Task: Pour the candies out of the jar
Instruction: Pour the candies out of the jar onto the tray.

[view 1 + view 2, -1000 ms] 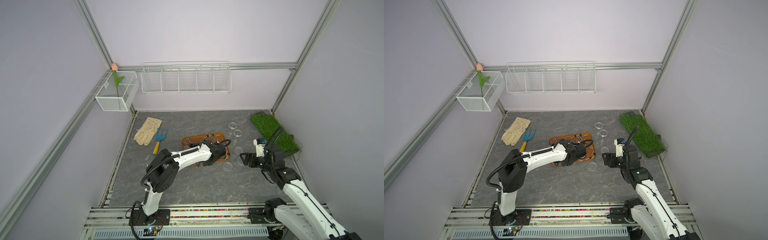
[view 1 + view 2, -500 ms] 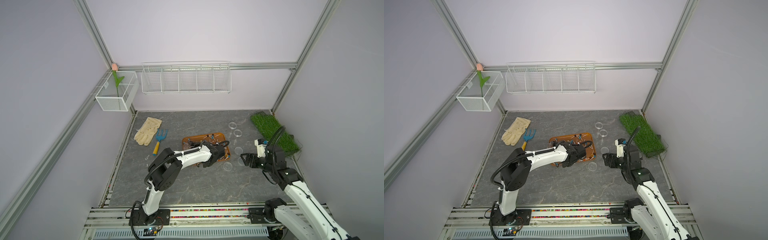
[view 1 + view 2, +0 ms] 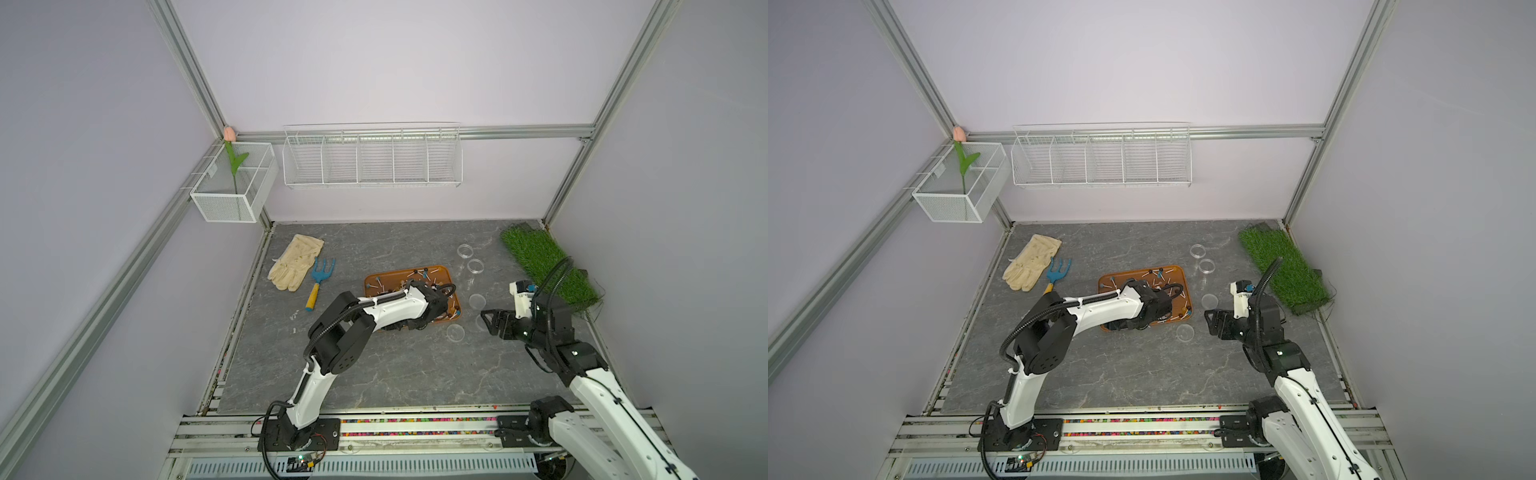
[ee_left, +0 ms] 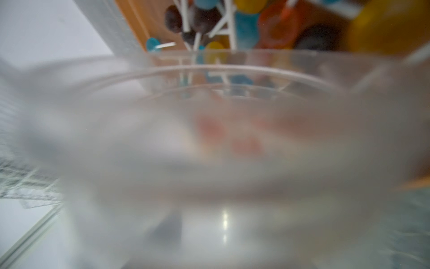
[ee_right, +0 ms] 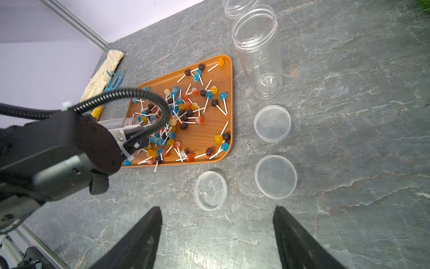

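Note:
The clear jar (image 4: 209, 151) fills the left wrist view as a blur, and my left gripper (image 3: 415, 323) is shut on it. The jar (image 5: 116, 122) lies tipped low over the near left part of the orange tray (image 5: 204, 130), its mouth toward the pile. Many candies (image 5: 176, 109) lie scattered across the tray, and some show past the jar's rim (image 4: 246, 25) in the left wrist view. My right gripper (image 5: 218, 207) hangs open over the bare table to the right of the tray (image 3: 390, 276), holding nothing.
Two empty clear jars (image 5: 258, 53) stand behind the tray's right side. Three clear lids (image 5: 272, 123) lie on the table between the tray and my right gripper (image 3: 492, 322). A glove (image 3: 297, 262) and a blue hand rake (image 3: 320, 278) lie far left, a grass mat (image 3: 544, 270) far right.
The left arm's elbow has shifted a little while its gripper stays over the tray with the jar. The right arm has barely moved.

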### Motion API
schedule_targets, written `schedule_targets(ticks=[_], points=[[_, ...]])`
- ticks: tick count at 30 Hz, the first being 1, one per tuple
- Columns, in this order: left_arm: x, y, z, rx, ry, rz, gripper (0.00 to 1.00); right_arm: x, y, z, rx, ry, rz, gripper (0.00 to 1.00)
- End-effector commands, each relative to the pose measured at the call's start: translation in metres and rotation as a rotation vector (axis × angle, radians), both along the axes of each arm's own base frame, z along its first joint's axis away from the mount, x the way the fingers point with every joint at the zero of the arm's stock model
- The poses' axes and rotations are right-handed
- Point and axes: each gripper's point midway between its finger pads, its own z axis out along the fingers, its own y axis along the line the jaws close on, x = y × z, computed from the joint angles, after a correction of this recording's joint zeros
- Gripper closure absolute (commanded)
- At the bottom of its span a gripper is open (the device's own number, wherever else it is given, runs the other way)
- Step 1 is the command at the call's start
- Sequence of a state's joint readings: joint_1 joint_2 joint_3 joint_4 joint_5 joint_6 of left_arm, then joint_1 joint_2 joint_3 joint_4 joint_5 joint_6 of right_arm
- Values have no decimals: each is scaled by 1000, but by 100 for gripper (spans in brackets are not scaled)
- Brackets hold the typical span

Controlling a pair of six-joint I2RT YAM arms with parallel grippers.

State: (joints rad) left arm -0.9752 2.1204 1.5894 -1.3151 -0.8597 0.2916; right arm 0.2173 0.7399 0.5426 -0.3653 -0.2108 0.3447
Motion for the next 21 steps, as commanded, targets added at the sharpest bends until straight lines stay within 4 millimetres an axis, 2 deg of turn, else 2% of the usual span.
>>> schedule_targets(ticks=[1, 2, 4, 7, 9, 11, 13, 14, 16, 17, 21], points=[[-2, 2, 17, -24, 5, 23, 49, 0, 1, 1, 25, -18, -1, 22], [5, 13, 24, 152, -59, -34, 49, 1, 1, 2, 25, -20, -2, 22], [17, 18, 30, 312, -158, -114, 49, 1, 1, 1, 21, -21, -4, 22], [22, 5, 39, 207, -222, -98, 49, 2, 0, 1, 20, -26, -9, 22], [27, 3, 49, 232, -274, -128, 49, 3, 0, 1, 24, -30, -10, 22], [27, 4, 52, 222, -270, -120, 48, 5, 1, 2, 26, -41, -8, 22], [17, 9, 39, 90, -137, -18, 48, 6, 2, 3, 30, -47, -1, 22], [8, 9, 31, -31, -34, 77, 47, 6, 3, 5, 34, -51, 0, 22], [-23, -2, 12, -251, 233, 233, 46, 6, 3, 7, 37, -59, 1, 22], [-33, -8, 8, -323, 309, 281, 46, 6, 3, 7, 38, -62, -1, 22], [-40, -31, 16, -517, 346, 315, 46, 4, 0, 7, 32, -69, -11, 22]])
